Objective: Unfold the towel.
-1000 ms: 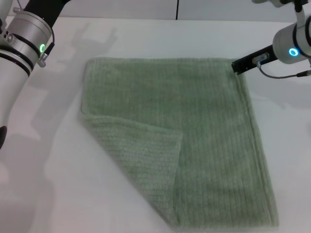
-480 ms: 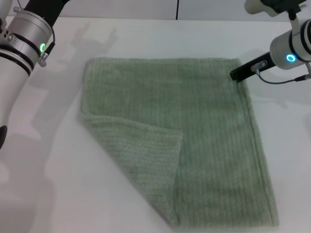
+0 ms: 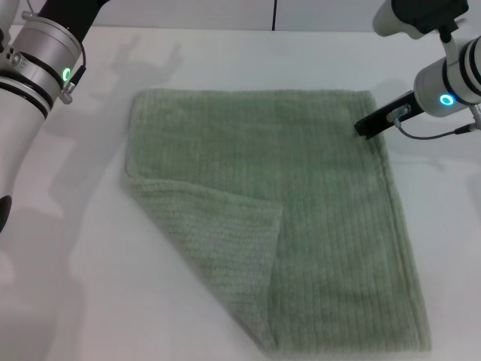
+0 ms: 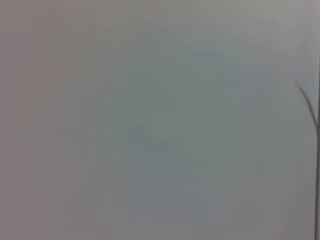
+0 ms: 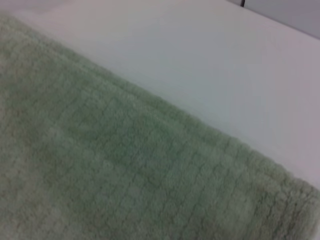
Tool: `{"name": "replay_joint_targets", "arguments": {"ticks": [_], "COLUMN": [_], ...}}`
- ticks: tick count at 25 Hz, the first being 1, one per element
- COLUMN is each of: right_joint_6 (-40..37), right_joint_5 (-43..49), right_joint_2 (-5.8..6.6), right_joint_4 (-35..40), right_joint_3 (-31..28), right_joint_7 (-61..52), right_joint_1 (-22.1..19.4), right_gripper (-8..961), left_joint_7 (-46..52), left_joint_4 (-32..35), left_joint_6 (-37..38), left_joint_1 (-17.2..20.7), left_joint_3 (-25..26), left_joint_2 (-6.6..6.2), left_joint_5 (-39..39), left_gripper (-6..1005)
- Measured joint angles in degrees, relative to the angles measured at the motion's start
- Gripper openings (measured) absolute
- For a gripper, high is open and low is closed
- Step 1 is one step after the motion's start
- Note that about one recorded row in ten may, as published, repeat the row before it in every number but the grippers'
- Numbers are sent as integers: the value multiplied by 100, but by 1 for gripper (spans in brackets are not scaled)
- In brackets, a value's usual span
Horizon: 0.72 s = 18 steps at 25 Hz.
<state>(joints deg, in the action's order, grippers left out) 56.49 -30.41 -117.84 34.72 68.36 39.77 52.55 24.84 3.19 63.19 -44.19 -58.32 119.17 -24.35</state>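
Observation:
The sage-green towel [image 3: 323, 195] lies flat on the white table [image 3: 68, 271]. Its near-left corner is folded over onto the cloth as a paler triangular flap [image 3: 218, 241]. My right gripper [image 3: 370, 125] shows as a dark tip resting at the towel's far-right corner, just on its right hem. The right wrist view looks closely at the ribbed towel [image 5: 100, 165] and its hemmed edge against the bare table [image 5: 210, 60]. My left arm [image 3: 34, 68] stays parked at the far left, away from the cloth, its gripper out of frame.
White tabletop surrounds the towel on the left, far and right sides. A dark seam [image 3: 274, 15] runs along the back wall. The left wrist view shows only a blank grey surface.
My right gripper has come down a little at the towel's far-right corner, with hardly any sideways movement. The towel and the left arm have not moved.

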Motion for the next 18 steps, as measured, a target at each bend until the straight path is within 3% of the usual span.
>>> {"name": "replay_joint_targets", "arguments": {"ticks": [18], "right_joint_6": [-130], "right_joint_5": [1], "right_joint_2": [-29], "right_joint_4": [-166], "right_joint_3": [1], "right_joint_7": [161], "right_joint_1": [11], "right_gripper": [-1], "left_joint_7": [47], "left_joint_4": [-2], "left_joint_6": [19], "left_joint_1": [24], "left_joint_3": [-41], "left_joint_2": [0], "left_joint_5": [-20], "left_gripper": [848]}}
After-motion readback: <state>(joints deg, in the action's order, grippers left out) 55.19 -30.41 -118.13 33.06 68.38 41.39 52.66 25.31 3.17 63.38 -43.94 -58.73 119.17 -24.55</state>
